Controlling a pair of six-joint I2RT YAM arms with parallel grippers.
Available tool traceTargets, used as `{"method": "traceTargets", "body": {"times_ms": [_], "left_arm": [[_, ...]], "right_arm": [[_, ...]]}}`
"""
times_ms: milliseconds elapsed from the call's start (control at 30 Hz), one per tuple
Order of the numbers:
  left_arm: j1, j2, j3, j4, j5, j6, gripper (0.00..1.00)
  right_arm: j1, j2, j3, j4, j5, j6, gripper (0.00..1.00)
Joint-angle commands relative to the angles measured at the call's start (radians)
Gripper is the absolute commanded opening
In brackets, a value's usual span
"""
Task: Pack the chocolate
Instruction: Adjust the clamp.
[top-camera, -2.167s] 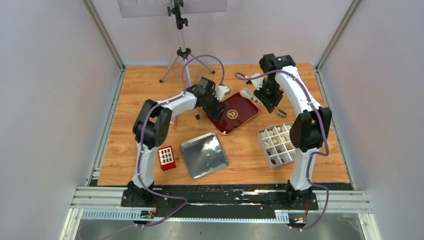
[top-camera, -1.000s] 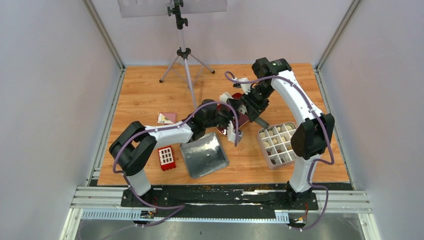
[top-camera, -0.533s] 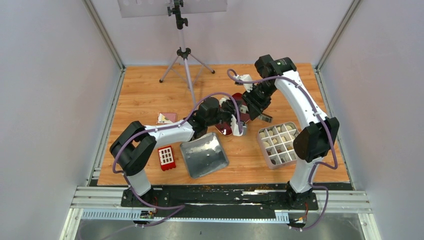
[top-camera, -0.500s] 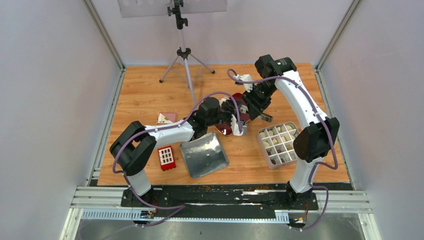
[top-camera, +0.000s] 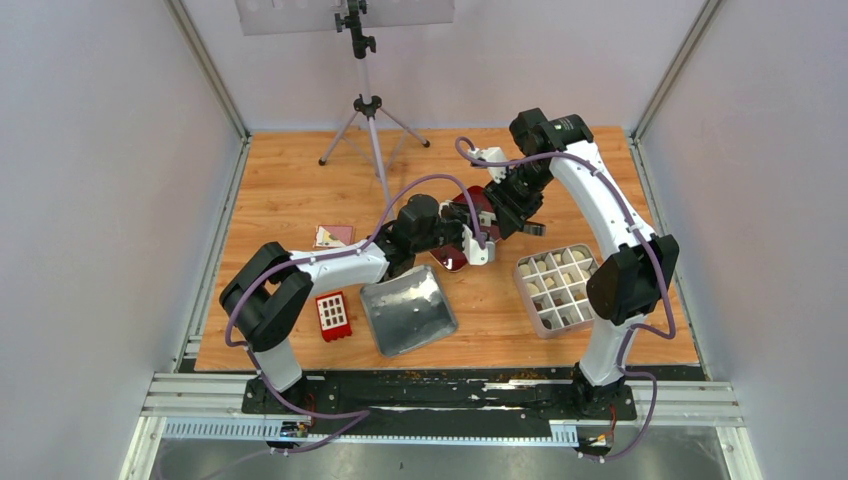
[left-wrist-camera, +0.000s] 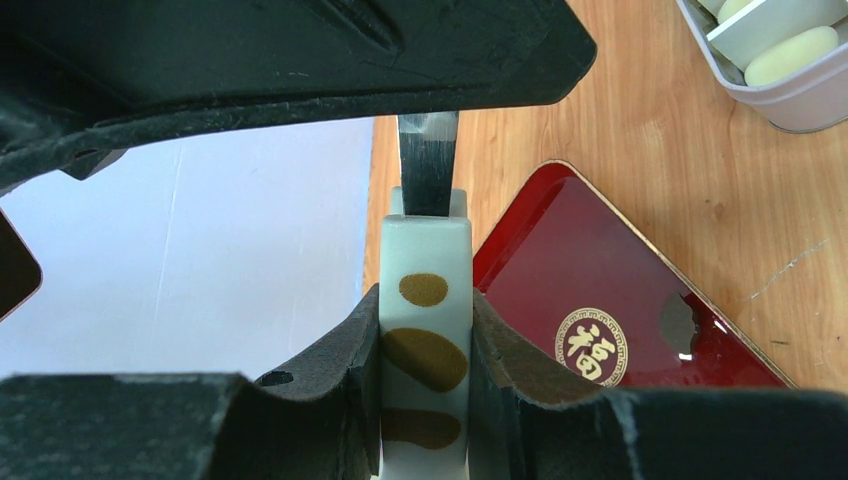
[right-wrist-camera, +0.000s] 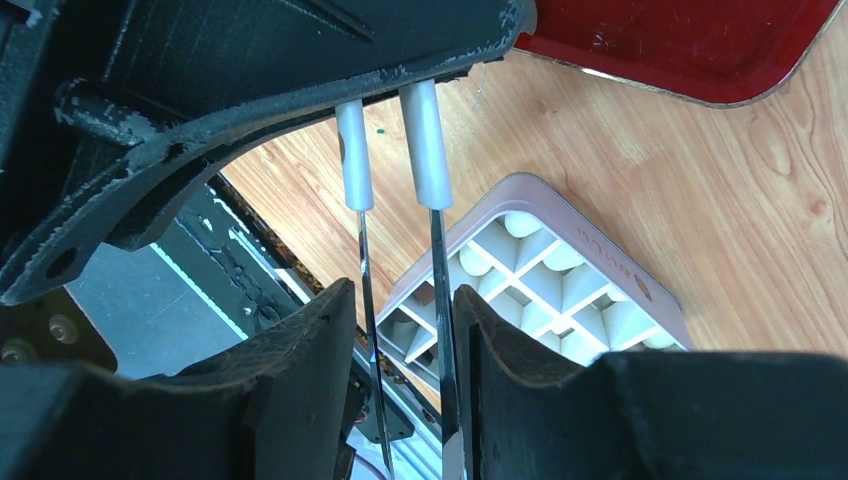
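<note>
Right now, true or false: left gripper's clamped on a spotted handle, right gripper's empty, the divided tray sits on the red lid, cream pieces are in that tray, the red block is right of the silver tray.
The left gripper is clamped on a pale gold-spotted handle. True.
The right gripper is empty. False: metal tongs sit between its fingers.
The divided tray sits on the red lid. False: it rests on the table, apart from the lid.
Cream pieces lie in the divided tray. True.
The red block is right of the silver tray. False: it lies left of it.
</note>
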Motion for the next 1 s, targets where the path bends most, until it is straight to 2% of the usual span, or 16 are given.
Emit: {"method": "traceTargets", "body": {"times_ms": [0,100,200,333,433,467,500,633,667,700,833,967], "left_arm": [[0.001,-0.042,0.023,0.066,-0.006,-0.042,0.0],[0.001,-0.039,0.023,0.086,-0.005,-0.048,0.0],[0.001,-0.032,0.024,0.131,-0.036,-0.077,0.0],[0.0,-0.018,0.03,0.163,-0.082,-0.096,0.0],[0.0,-0.013,0.031,0.157,-0.105,-0.105,0.02],[0.0,-0.012,0.03,0.148,-0.115,-0.11,0.12],[0.0,-0.013,0.027,0.14,-0.13,-0.119,0.28],[0.014,-0.058,-0.014,0.048,-0.185,-0.111,0.76],[0.027,-0.09,-0.045,0.008,-0.186,-0.108,0.95],[0.044,-0.127,-0.082,-0.025,-0.173,-0.107,0.99],[0.133,-0.379,-0.266,-0.159,-0.136,-0.206,1.0],[0.174,-0.654,-0.372,-0.362,-0.204,-0.362,1.0]], "right_arm": [[0.005,-0.008,0.026,0.002,0.01,0.04,0.41],[0.005,0.0,0.035,0.003,0.002,0.051,0.41],[0.004,0.005,0.035,-0.002,-0.017,0.06,0.36],[0.005,0.004,0.056,-0.001,-0.041,0.062,0.19],[0.005,0.006,0.075,0.009,-0.026,0.061,0.12],[0.005,0.007,0.08,0.016,-0.009,0.062,0.11],[0.005,0.008,0.083,0.023,0.01,0.062,0.1],[0.009,0.019,0.087,0.054,0.139,0.046,0.11],[0.012,0.025,0.084,0.059,0.174,0.035,0.11],[0.016,0.033,0.081,0.061,0.206,0.023,0.12],[0.065,0.068,0.06,0.063,0.304,-0.023,0.15],[0.135,0.107,0.07,0.056,0.363,-0.051,0.28]]}}
